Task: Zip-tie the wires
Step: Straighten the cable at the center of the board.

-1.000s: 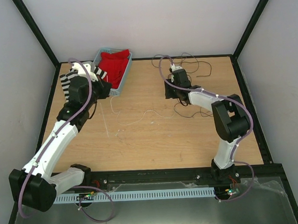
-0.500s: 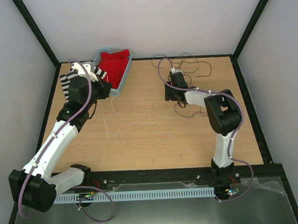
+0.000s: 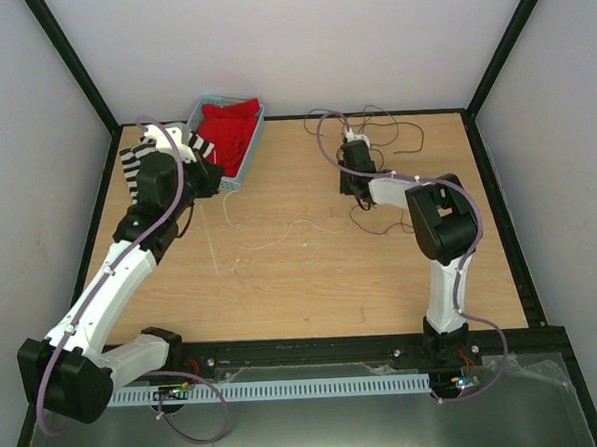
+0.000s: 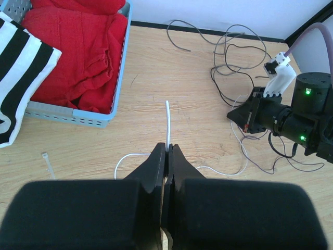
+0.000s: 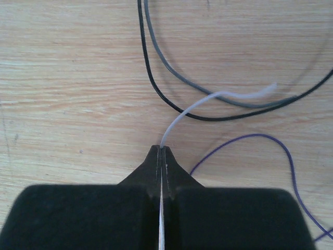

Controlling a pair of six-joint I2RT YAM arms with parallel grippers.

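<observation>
In the left wrist view my left gripper (image 4: 167, 149) is shut on the zip tie (image 4: 167, 122), a straight white strip that sticks out ahead of the jaws above the table. The wires (image 3: 379, 129) lie in dark loops at the back right of the table (image 3: 312, 283), with a pale strand (image 3: 297, 227) trailing toward the middle. My right gripper (image 5: 162, 149) is down at the near edge of the loops, shut on a pale wire (image 5: 188, 110) that curves away to the right. Beyond it lie two dark wires (image 5: 150, 78) and a thin purple one (image 5: 244, 139).
A blue basket (image 3: 252, 151) with a red cloth (image 3: 228, 127) stands at the back left, just beyond my left gripper (image 3: 216, 178). A black-and-white striped cloth (image 4: 21, 78) hangs over its left side. A short white strip (image 4: 48, 164) lies on the wood nearby.
My right gripper was open beside the wire loops and has now shut on the pale wire, with its forearm drawn in closer. The left arm has not moved.
</observation>
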